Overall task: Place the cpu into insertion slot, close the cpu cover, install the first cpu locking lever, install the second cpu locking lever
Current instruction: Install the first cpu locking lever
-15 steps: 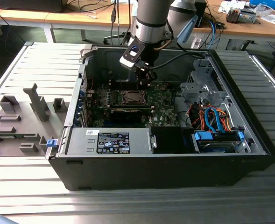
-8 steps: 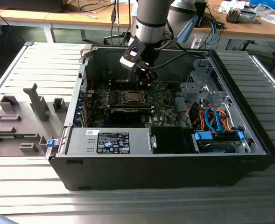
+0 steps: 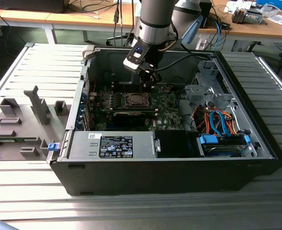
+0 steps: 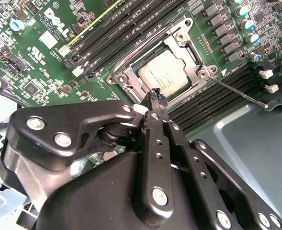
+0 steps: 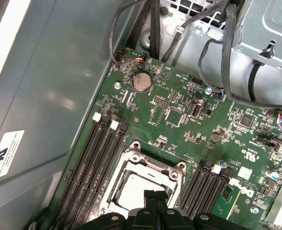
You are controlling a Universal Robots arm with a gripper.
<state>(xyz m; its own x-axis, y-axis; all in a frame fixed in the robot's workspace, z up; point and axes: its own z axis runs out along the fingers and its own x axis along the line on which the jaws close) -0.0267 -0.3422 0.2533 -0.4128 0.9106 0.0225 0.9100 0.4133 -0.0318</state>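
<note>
The cpu lies with its silver top up in the insertion slot on the green board. The cpu cover, a silver frame plate, lies flat around it, as it does in the first wrist view. My gripper is shut with nothing between its fingers, its tips just above the socket's edge beside the cpu. In the exterior view the gripper hangs inside the open computer case, above the socket. A thin wire locking lever sticks out from one socket corner across the memory slots.
Long black memory slots flank the socket on both sides. A long black card and a power supply lie nearer the case front. Cables and a drive cage fill the exterior view's right. Grey fixtures stand outside the case.
</note>
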